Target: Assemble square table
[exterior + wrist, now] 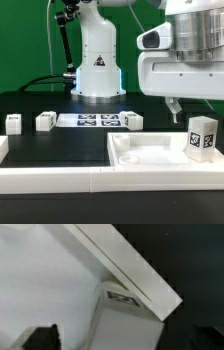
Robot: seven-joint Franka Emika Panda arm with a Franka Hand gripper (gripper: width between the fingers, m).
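Observation:
The square table top [150, 155] is a white tray with a raised rim, lying at the front of the black table. One white leg [203, 135] with a tag stands upright in its corner at the exterior view's right. My gripper [182, 104] hangs just above that leg, open. In the wrist view the leg [125, 317] lies between my two dark fingertips [40, 339] with a gap on each side; the gripper [122, 338] holds nothing. The top's rim [135, 272] runs diagonally past the leg. Three more legs [13, 122], [45, 120], [132, 120] lie on the table behind.
The marker board [97, 120] lies flat in front of the robot base [97, 65]. A white border rail [60, 183] runs along the front edge, with another piece [4, 150] at the exterior view's left. A green wall stands behind.

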